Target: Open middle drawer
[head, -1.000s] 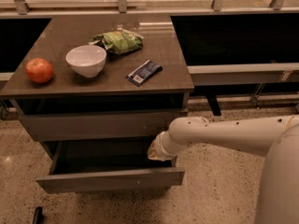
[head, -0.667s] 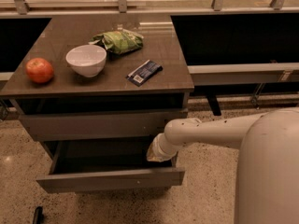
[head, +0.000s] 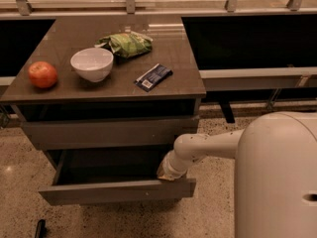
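Observation:
The middle drawer (head: 116,191) is a grey-brown handleless drawer. It stands pulled out of the cabinet, and its deep dark box (head: 109,165) is open to view. My gripper (head: 166,174) is at the drawer's right end, just behind the top edge of the front panel and down against it. My white arm (head: 208,145) reaches to it from the right. The gripper's tip is partly hidden by the wrist and the panel.
Above it is a taller drawer front (head: 109,132) under the brown cabinet top (head: 178,78). On the top are a red apple (head: 42,74), a white bowl (head: 92,63), a green chip bag (head: 128,43) and a dark snack bar (head: 153,77). My white body (head: 277,177) fills the right. The floor is speckled.
My arm has folded and my body has swung further into view on the right. The gripper has sunk slightly at the drawer's right end. The drawer has not visibly moved.

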Action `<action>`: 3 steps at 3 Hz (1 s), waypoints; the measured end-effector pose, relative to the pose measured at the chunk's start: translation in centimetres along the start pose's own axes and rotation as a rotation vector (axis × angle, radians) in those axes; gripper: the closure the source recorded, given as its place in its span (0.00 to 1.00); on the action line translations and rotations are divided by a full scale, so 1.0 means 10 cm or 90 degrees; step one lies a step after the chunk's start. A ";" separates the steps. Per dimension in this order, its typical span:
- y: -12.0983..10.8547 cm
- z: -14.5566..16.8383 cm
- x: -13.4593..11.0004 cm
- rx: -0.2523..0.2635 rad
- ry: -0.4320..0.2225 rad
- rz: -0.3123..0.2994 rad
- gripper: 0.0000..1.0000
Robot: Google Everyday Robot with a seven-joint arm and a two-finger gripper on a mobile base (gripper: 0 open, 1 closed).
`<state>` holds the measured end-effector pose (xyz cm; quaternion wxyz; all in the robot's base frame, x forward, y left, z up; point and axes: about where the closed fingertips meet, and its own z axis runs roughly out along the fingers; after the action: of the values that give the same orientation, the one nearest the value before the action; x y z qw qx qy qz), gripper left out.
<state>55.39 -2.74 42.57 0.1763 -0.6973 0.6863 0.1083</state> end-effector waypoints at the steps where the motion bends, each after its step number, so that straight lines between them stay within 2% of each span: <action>1: 0.00 -0.02 -0.01 0.000 0.000 0.000 1.00; 3: 0.00 -0.03 -0.01 0.000 0.000 0.000 1.00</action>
<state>55.38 -2.74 42.93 0.1763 -0.6973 0.6863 0.1083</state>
